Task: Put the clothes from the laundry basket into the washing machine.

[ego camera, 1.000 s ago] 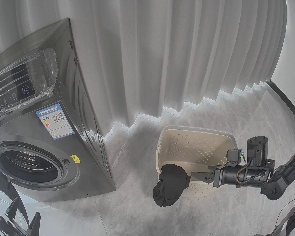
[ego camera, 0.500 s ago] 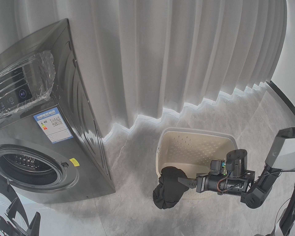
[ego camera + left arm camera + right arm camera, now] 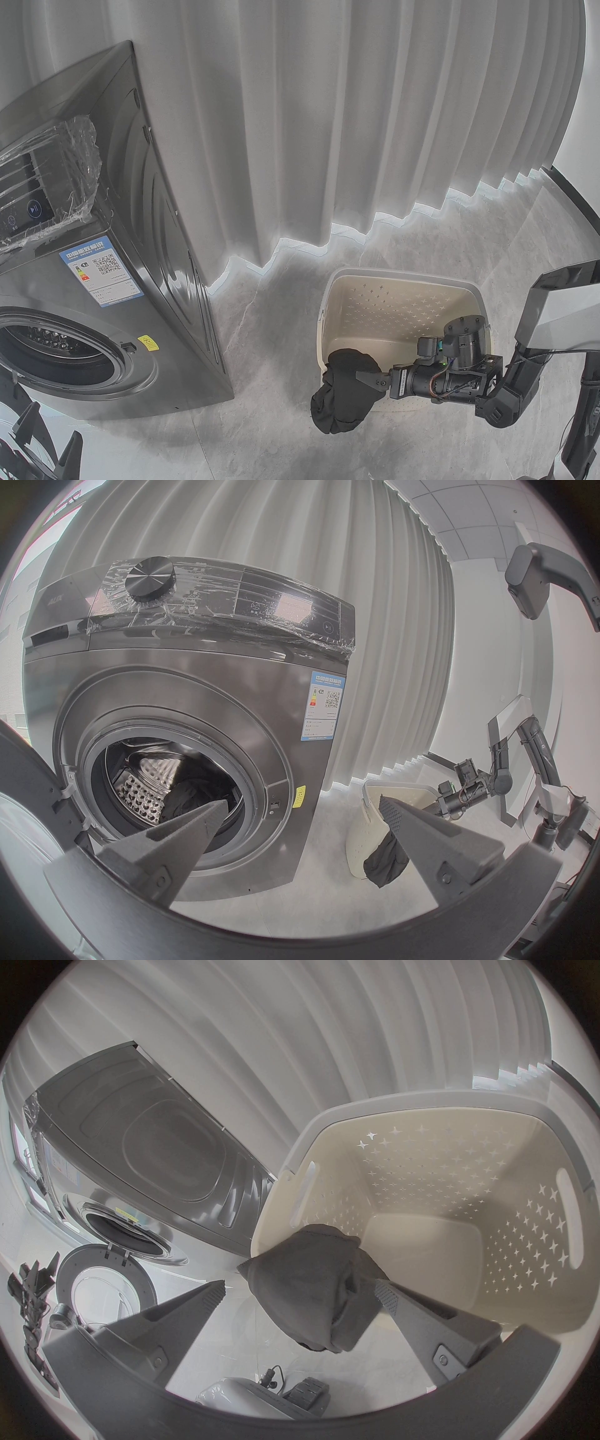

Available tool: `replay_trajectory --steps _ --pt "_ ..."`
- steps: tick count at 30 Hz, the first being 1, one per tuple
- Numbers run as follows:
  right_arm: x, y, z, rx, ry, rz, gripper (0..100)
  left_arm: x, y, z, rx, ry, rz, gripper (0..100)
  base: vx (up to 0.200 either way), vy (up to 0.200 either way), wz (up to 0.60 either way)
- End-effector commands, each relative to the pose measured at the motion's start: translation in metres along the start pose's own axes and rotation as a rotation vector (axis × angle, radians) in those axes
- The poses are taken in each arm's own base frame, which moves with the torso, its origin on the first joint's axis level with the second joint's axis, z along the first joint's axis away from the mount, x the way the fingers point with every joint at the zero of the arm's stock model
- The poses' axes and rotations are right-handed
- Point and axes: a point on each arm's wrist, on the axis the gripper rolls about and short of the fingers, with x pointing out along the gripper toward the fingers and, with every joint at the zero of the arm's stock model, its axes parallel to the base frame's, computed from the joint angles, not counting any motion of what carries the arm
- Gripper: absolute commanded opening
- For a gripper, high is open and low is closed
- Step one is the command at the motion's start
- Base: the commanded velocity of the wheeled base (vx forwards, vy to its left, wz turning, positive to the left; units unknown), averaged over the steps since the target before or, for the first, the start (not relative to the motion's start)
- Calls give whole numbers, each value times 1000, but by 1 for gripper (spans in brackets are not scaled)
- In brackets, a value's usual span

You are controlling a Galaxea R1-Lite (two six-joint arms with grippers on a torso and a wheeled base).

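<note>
A dark garment [image 3: 342,392] hangs over the near left rim of the cream laundry basket [image 3: 400,278], half inside and half outside. My right gripper [image 3: 365,379] is open at the garment's right side. In the right wrist view the garment [image 3: 306,1294] lies between the spread fingers of that gripper [image 3: 299,1286]. The grey washing machine [image 3: 112,275] stands to the left with its round opening [image 3: 56,356] uncovered. My left gripper [image 3: 301,804] is open and holds nothing in front of the drum [image 3: 169,786], where dark clothes lie. It also appears low at the left [image 3: 47,437].
White curtains [image 3: 350,125] hang behind the basket and machine. The machine's door [image 3: 106,1285] is swung open toward the floor side. Bare grey floor [image 3: 269,350] separates machine and basket. A cable and a pedal-like device [image 3: 300,1391] are by my base.
My right arm has come down and to the left, bringing its open fingers up against the dark garment. The head camera has shifted slightly. The garment stays on the rim.
</note>
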Motion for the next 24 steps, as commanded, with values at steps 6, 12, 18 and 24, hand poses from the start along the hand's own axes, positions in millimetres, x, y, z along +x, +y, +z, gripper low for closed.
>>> replay_trajectory --steps 6,12,18,24 --pt "17 -2 -16 7 33 8 100 0 1 -5 0 1 2 100 0 0 0" --pt "23 -3 -17 13 36 8 100 0 1 -5 0 1 1 100 0 0 0" --pt "26 -3 -20 14 38 -7 0 0 1 -5 0 1 2 100 0 0 0" --pt "31 -3 -21 16 3 -5 0 0 1 -5 0 1 1 100 0 0 0"
